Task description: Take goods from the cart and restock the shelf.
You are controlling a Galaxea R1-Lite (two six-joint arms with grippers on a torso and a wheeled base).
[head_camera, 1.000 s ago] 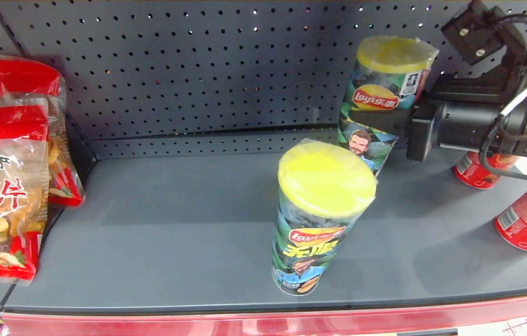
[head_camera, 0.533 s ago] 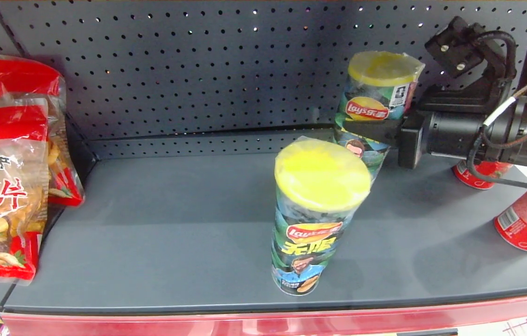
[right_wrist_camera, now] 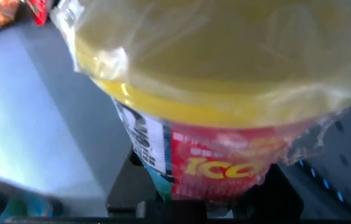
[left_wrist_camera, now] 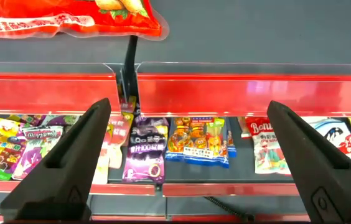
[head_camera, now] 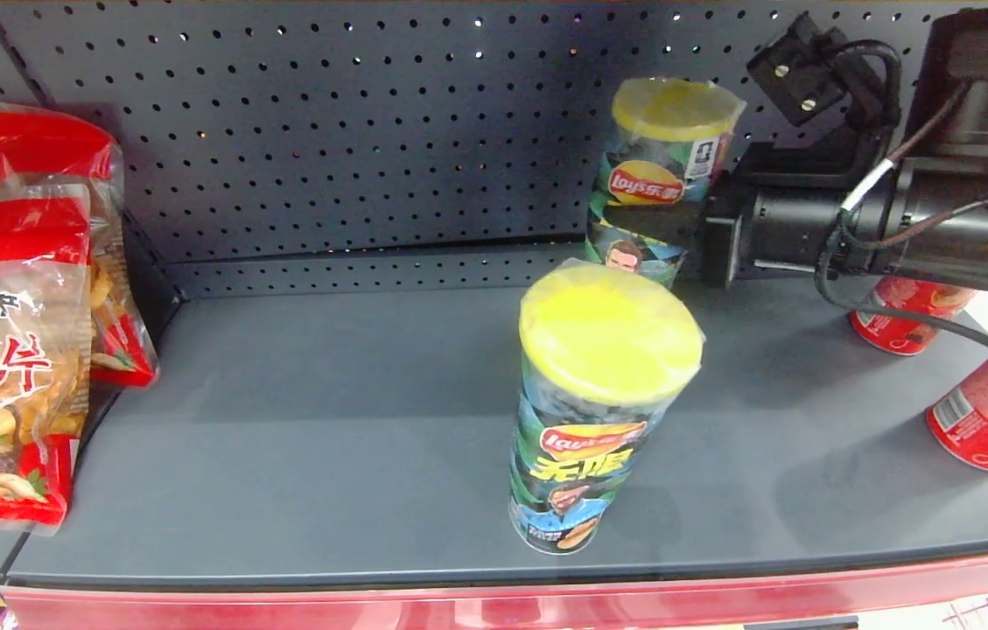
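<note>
The right gripper is clenched around a chip can with a yellow lid, gripping it about halfway up its side, right of the shelf's centre and close to the perforated back wall. The held can stands nearly upright; its base is hidden behind the lid of a second chip can, so whether it touches the shelf cannot be told. The second can, of the same kind, stands upright on the shelf nearer the front edge, just left of and nearer than the held one, and apart from it. To the right, two red cans lean on the shelf, one far and one near. At the far left, red snack bags stand in a row. The left gripper is released, its two dark fingers spread wide with nothing between them, in front of the shelf's red edge, above a lower shelf of snack packs
</note>
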